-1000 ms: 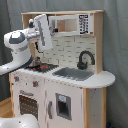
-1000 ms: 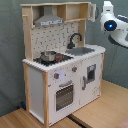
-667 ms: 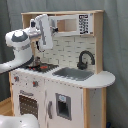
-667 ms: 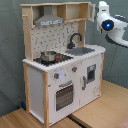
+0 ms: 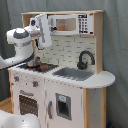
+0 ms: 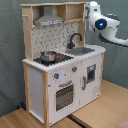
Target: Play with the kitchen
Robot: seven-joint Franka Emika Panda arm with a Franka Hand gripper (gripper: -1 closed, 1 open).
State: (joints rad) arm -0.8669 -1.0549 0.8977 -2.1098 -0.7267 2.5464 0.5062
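The kitchen (image 5: 75,85) is a toy of white panels and light wood, and it fills both exterior views. It has a black faucet (image 5: 85,59), a grey sink (image 5: 74,73), an oven window (image 5: 28,104) and a grey hood (image 6: 49,20). A small metal pot (image 5: 34,63) stands on the stove. My gripper (image 5: 45,45) hangs in front of the upper shelf, above the stove and pointing sideways. It is pushing the microwave door shut. In the second exterior view the arm (image 6: 102,24) reaches in at the kitchen's (image 6: 60,75) top right, with the gripper at the microwave door.
A grey curtain forms the backdrop. The kitchen stands on a wooden floor (image 6: 100,112). Red knobs (image 6: 56,76) sit above the oven door. A white rounded shape (image 5: 17,121) fills the first exterior view's bottom left corner.
The arm has shifted a little toward the kitchen's top, leftward in the second exterior view. The gripper stays at the microwave door, and the door has swung.
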